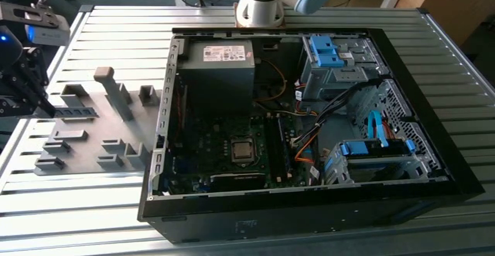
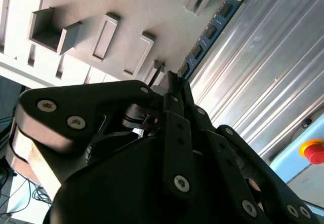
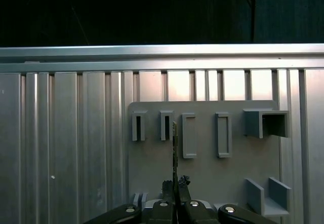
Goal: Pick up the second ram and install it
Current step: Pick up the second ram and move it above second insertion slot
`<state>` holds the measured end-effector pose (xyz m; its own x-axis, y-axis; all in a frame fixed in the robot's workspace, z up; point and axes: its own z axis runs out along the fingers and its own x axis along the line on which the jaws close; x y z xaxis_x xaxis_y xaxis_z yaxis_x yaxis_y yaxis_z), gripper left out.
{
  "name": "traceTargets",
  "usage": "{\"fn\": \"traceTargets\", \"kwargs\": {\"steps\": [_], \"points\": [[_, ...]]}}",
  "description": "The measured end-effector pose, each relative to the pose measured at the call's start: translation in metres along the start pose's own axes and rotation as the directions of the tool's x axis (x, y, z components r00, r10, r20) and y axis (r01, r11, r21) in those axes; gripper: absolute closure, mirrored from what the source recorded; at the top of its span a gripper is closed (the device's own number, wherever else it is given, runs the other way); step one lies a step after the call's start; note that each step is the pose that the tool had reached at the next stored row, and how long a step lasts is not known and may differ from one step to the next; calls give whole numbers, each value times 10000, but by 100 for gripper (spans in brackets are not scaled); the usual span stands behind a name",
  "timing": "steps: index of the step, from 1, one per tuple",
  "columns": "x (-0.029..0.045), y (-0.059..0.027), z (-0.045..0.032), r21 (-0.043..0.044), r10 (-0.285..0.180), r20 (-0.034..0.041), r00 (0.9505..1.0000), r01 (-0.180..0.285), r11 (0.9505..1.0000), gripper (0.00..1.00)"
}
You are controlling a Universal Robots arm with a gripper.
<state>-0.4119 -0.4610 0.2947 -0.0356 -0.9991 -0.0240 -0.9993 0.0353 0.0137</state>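
The second ram (image 2: pixel 212 29) was a blue-green board dotted with dark chips, set against the black gripper (image 2: pixel 169 79) and the plain pale grey tray (image 2: pixel 126 11). The bench (image 1: pixel 101 24) was silver, striped with ribs. At three o'clock of the tray in the exterior view, the black computer case (image 1: pixel 309 215) showed bright blue brackets (image 1: pixel 325 50) and an orange cable (image 1: pixel 306 150).

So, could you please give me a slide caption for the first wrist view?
Fingers closed on a memory stick seen edge-on, with the grey tray behind it.
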Motion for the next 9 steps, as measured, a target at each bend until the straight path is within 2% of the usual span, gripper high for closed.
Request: {"fn": "traceTargets", "kwargs": {"steps": [9], "points": [[-1, 0, -21, 0, 0, 0, 10000, 0, 10000, 86]]}}
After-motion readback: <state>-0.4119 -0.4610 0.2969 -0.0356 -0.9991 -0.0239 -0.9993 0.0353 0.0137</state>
